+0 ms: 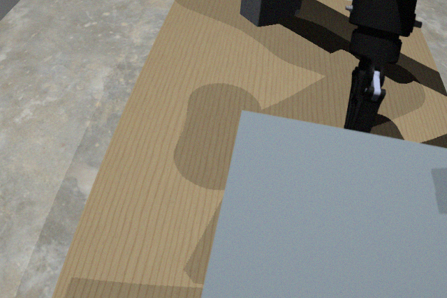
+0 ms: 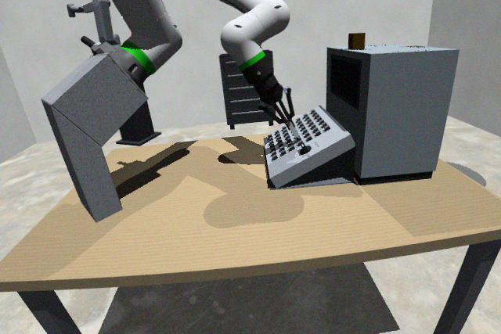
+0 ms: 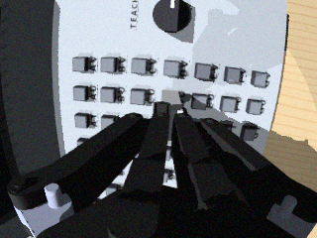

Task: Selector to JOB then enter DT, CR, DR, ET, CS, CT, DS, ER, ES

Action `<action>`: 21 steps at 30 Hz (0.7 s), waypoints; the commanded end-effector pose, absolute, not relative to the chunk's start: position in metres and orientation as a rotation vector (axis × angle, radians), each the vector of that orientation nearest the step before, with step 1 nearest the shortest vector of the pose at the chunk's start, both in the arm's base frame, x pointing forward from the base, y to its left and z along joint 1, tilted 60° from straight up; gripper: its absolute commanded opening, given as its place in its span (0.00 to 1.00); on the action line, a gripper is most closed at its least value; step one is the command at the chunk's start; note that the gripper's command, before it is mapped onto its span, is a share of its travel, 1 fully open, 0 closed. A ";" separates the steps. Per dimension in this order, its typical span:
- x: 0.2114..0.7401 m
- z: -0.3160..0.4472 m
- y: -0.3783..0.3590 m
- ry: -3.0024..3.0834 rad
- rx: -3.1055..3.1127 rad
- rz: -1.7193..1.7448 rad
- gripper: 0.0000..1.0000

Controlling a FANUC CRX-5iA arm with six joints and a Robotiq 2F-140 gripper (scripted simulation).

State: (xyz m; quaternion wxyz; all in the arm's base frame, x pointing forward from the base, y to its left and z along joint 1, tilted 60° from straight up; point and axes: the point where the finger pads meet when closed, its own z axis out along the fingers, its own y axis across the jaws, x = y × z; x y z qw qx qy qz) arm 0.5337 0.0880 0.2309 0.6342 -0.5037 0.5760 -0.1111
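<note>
Wrist view: the gripper [image 3: 169,111], jaws shut on nothing to form one poking tip, bears on a middle-row key of the keypad [image 3: 99,27]; selector [image 3: 172,15] points to JOB.

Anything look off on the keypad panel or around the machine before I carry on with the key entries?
Nothing stands out. The selector points at JOB, no keys look lit, and the shut gripper is pointed at the second key row. The panel sits squarely against the machine.
</note>
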 end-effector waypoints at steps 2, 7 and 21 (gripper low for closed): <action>0.528 0.232 0.084 1.317 -1.151 -0.255 0.00; 0.521 0.234 0.080 1.317 -1.151 -0.255 0.00; 0.518 0.236 0.078 1.317 -1.151 -0.255 0.00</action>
